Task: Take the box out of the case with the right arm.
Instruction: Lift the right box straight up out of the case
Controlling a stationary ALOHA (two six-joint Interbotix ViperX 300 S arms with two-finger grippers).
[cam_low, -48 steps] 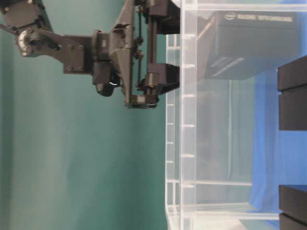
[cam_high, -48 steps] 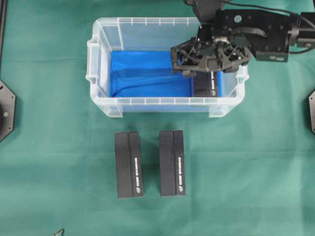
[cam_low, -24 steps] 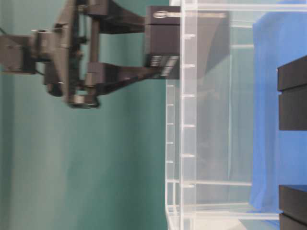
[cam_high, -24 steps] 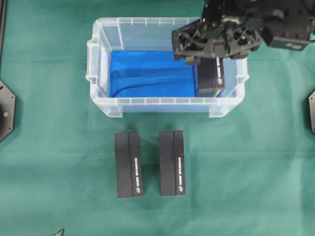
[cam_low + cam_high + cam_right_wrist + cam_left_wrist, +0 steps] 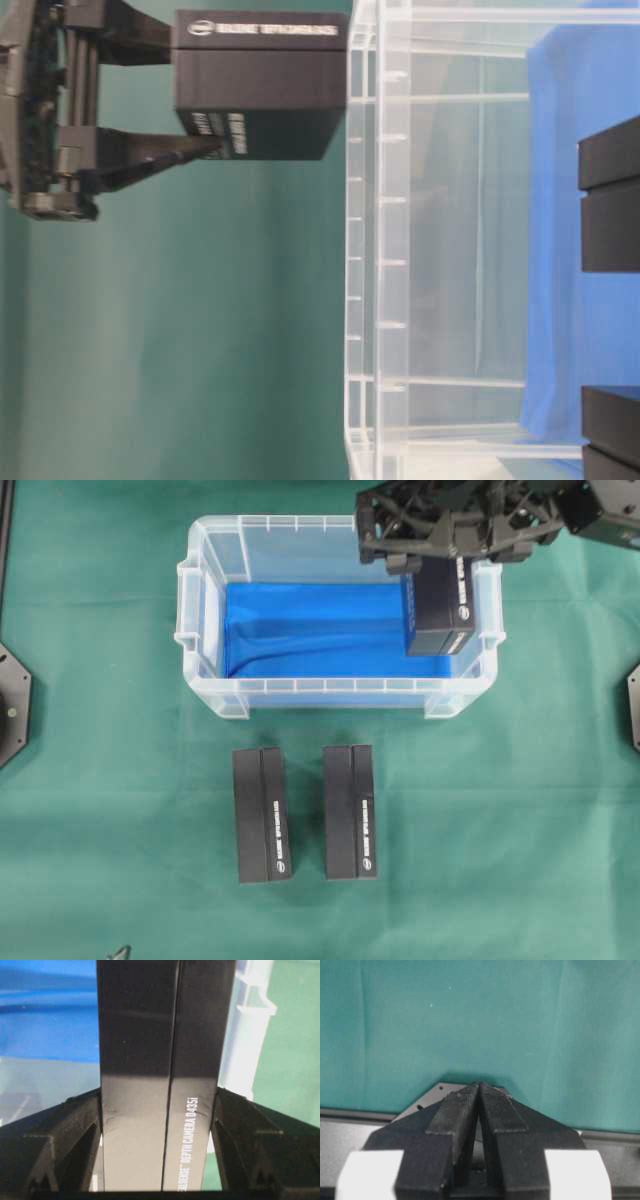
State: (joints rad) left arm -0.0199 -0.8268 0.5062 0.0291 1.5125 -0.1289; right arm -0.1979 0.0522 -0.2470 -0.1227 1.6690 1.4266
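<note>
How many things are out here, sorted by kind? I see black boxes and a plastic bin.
Black boxes: 3, namely one held by the right end effector over the bin, and two on the green cloth, left and right.
Clear plastic bin: 1
Total: 4

The box (image 5: 165,1075) held in the right wrist view bears white print along its side — "DEPTH CAMERA D435i" reads clearly, the word before it cut off. White lettering on the two boxes on the table (image 5: 263,828) — too small to read.
</note>
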